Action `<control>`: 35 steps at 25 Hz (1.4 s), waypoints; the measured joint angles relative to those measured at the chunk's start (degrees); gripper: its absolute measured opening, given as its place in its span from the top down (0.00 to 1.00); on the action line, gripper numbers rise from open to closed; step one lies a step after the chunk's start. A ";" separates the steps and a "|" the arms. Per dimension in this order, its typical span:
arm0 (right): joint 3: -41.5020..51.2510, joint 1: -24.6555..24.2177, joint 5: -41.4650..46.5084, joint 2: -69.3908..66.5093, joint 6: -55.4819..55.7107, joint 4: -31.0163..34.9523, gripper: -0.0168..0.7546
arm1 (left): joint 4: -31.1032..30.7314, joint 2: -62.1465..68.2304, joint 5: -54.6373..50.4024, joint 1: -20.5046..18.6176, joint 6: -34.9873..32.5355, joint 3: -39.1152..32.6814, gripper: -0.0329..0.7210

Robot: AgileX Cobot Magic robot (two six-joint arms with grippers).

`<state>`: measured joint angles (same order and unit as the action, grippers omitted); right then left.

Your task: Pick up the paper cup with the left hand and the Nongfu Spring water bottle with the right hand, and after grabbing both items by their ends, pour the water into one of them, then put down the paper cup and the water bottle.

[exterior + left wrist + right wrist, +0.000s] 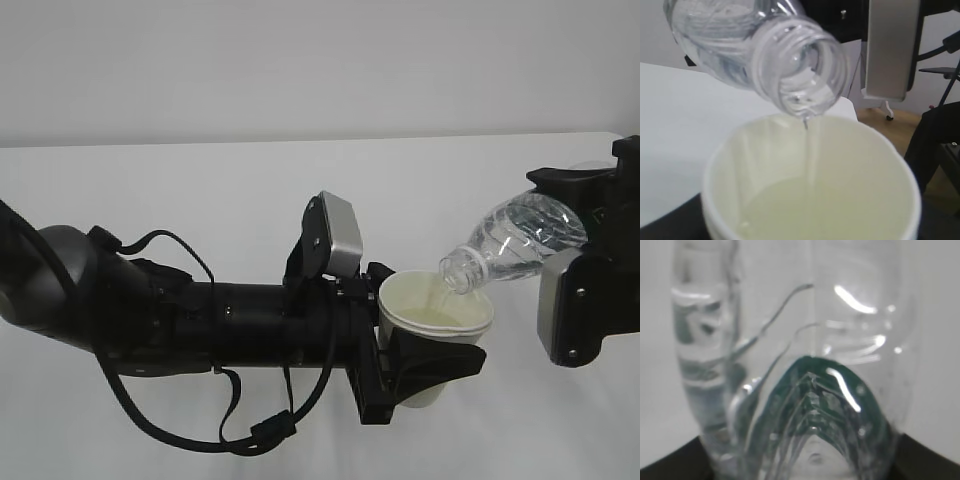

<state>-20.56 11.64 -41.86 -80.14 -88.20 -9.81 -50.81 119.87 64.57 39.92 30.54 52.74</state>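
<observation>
While water (807, 150) streams from tilted Nongfu Spring water bottle (520, 240), clamped by right hand (590, 250) at frame right, into paper cup (435, 320), gripped by left hand (405, 350) at centre: pouring step. Next: right bottle, lower both.

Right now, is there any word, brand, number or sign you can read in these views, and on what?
None can be read.
Water bottle: no label shows in these views; no lettering legible.
Paper cup: plain, no print visible.

bottle (760, 50) tilted over cup (810, 200) | water (807, 150) streaming in
</observation>
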 joint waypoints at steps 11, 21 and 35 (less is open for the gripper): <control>0.00 0.00 0.00 0.00 0.00 0.12 0.45 | 0.00 0.00 -0.26 0.00 0.10 0.00 0.33; 0.00 0.00 0.00 0.00 0.00 0.12 0.45 | 0.00 0.00 -0.35 0.00 0.10 0.00 0.33; 0.00 0.00 -0.13 0.00 0.00 0.12 0.45 | 0.00 0.00 -0.35 0.00 0.10 0.00 0.33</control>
<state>-20.56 11.64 -41.99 -80.14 -88.20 -9.69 -50.81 119.87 64.23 39.92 30.64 52.74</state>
